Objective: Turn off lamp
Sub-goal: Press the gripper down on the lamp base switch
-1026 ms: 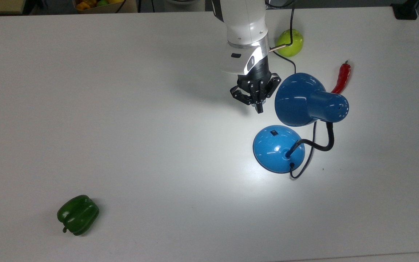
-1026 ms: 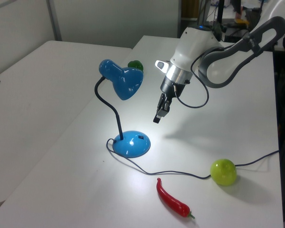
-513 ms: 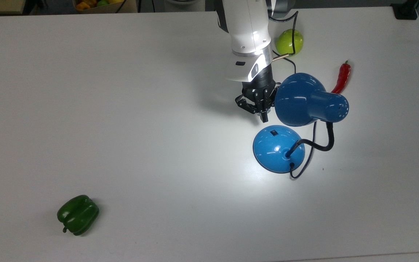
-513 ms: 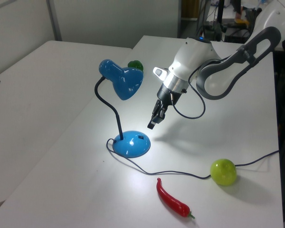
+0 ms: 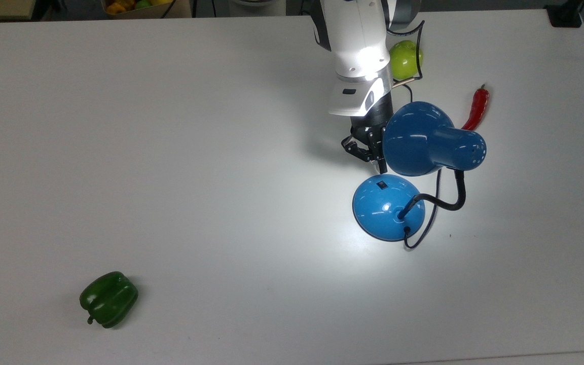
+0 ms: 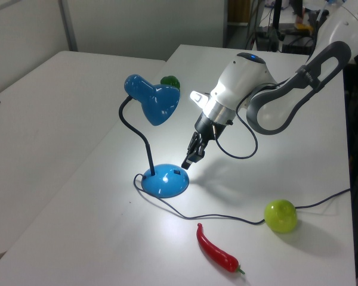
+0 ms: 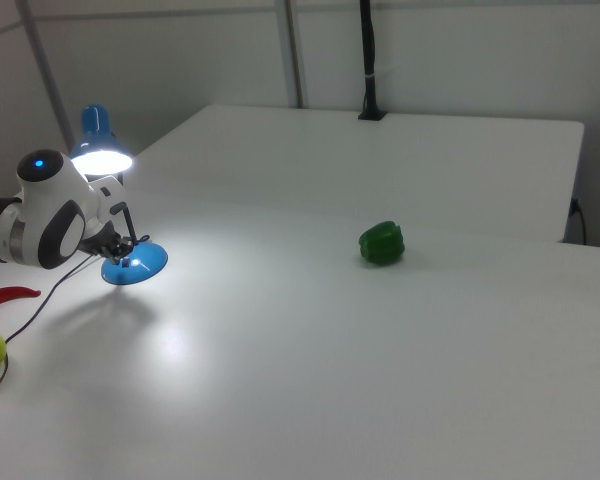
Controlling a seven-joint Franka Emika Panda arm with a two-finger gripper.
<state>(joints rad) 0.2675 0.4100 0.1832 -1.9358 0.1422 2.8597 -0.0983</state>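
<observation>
Lamp lit, stands on table toward top view's right. Gripper narrow, fingers together, holding nothing, tip just above switch on domed base. Base glossy, likely slick, light enough to skid; gooseneck springy. No grasp needed: press straight down on switch, gently, avoid shade.

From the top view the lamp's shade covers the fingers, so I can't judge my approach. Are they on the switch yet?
Observer: In the left view the gripper hangs tilted just over the base, right beside the switch. I can't confirm contact.
Operator: Fingers open or shut?
Observer: The left view shows them shut, forming one thin tip.
Operator: Is the lamp lit?
Observer: Yes, the right view shows the shade glowing underneath.
</observation>
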